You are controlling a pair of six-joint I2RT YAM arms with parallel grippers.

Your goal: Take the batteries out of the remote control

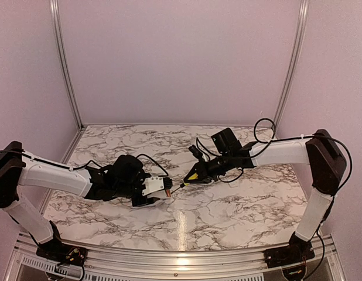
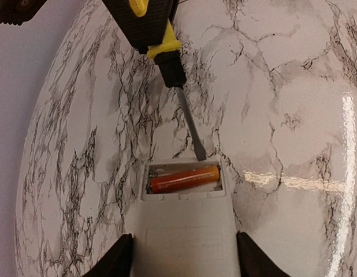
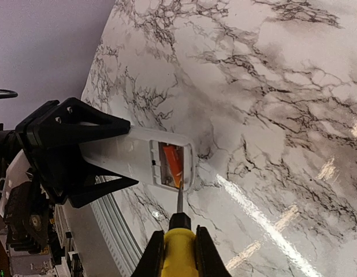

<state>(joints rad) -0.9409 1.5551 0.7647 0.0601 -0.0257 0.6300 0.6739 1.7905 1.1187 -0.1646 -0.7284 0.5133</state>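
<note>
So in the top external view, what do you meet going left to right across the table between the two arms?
left gripper → remote control held in it → battery in the open bay → screwdriver → right gripper holding the screwdriver

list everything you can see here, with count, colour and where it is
remote control: 1, white, in the left gripper, battery bay uncovered
battery: 1 seen, orange, lying in the remote control's bay
screwdriver: 1, yellow and black handle, grey blade, in the right gripper, tip at the bay's rim
table: 1, white marble pattern with dark veins, under everything
walls: 3, pale pink, back and both sides
left gripper: 1, black, shut on the remote control
right gripper: 1, black, shut on the screwdriver
</note>
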